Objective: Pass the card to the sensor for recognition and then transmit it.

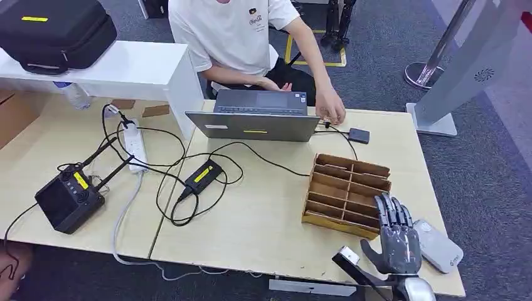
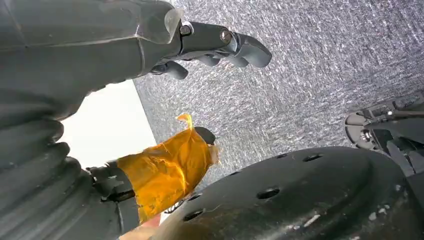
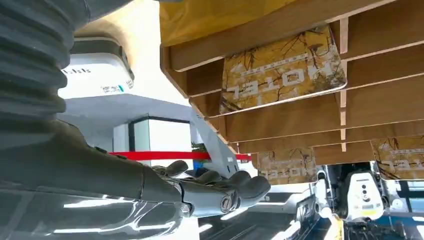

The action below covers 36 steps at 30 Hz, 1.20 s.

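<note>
Right hand (image 1: 396,233), fingers spread, hovers beside the wooden card rack (image 1: 345,193).

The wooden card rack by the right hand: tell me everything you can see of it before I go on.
The wooden card rack is a light brown tray, plywood by the look, split by thin slats into narrow rows with a centre divider. It lies flat on the table, near the right front, in front of the laptop. The right wrist view shows cards with a golden branch pattern standing in several slots. The right hand is at its near right corner, fingers extended over the edge; contact cannot be judged.
</note>
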Tool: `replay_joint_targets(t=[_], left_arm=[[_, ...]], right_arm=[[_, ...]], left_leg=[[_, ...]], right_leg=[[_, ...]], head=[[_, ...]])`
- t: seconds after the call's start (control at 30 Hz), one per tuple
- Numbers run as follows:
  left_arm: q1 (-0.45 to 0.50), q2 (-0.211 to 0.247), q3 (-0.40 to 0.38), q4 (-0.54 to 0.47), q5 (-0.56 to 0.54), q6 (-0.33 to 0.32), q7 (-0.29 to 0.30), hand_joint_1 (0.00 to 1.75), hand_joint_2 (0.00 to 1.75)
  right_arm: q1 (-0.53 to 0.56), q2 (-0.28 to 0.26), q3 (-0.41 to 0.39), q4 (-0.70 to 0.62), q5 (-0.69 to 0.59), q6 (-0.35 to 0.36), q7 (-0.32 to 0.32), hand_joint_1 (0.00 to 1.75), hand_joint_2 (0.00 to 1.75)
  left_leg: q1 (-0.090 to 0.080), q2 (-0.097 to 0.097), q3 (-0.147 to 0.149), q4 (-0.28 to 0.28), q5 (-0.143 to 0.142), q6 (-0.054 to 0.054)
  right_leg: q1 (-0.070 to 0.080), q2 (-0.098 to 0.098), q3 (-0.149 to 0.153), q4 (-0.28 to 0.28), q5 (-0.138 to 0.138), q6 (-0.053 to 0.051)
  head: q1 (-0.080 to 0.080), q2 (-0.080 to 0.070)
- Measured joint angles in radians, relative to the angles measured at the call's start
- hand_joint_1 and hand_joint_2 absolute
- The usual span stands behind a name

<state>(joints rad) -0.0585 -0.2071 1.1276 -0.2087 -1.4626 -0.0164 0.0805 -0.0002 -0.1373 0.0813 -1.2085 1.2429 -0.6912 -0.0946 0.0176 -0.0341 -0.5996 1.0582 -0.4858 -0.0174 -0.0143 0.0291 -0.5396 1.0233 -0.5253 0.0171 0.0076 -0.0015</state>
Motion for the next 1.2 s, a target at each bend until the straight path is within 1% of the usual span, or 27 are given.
replay_joint_targets(t=[0.03, 0.33, 0.9, 1.2], left_arm=[[0.0, 0.0, 0.0, 0.0, 0.0, 0.0, 0.0, 0.0, 1.75], [0.0, 0.0, 0.0, 0.0, 0.001, 0.0, 0.0, 0.0, 1.75], [0.0, 0.0, 0.0, 0.0, -0.002, -0.001, 0.0, 0.0, 1.75], [0.0, 0.001, -0.008, 0.0, -0.01, 0.004, -0.021, 0.0, 1.75]], right_arm=[[0.0, 0.0, 0.0, 0.0, -0.001, 0.0, 0.0, 1.75, 1.75], [0.0, 0.0, 0.003, 0.01, -0.04, 0.0, -0.024, 1.75, 1.75], [-0.012, 0.003, 0.003, 0.012, -0.034, -0.008, -0.035, 1.75, 1.75], [-0.012, 0.007, 0.003, 0.016, -0.033, -0.009, -0.039, 1.75, 1.75]], left_leg=[[0.0, 0.0, 0.0, 0.0, 0.0, 0.0], [0.0, 0.0, 0.0, 0.0, 0.0, 0.0], [0.0, 0.0, 0.0, 0.0, 0.0, 0.0], [0.0, 0.0, 0.0, 0.0, 0.0, 0.0]], right_leg=[[0.0, 0.0, 0.0, 0.0, 0.0, 0.0], [0.0, 0.0, 0.0, 0.0, 0.0, 0.0], [0.0, 0.0, 0.0, 0.0, 0.0, 0.0], [0.0, 0.0, 0.0, 0.0, 0.0, 0.0]], head=[[0.0, 0.0], [0.0, 0.0], [0.0, 0.0], [0.0, 0.0]])
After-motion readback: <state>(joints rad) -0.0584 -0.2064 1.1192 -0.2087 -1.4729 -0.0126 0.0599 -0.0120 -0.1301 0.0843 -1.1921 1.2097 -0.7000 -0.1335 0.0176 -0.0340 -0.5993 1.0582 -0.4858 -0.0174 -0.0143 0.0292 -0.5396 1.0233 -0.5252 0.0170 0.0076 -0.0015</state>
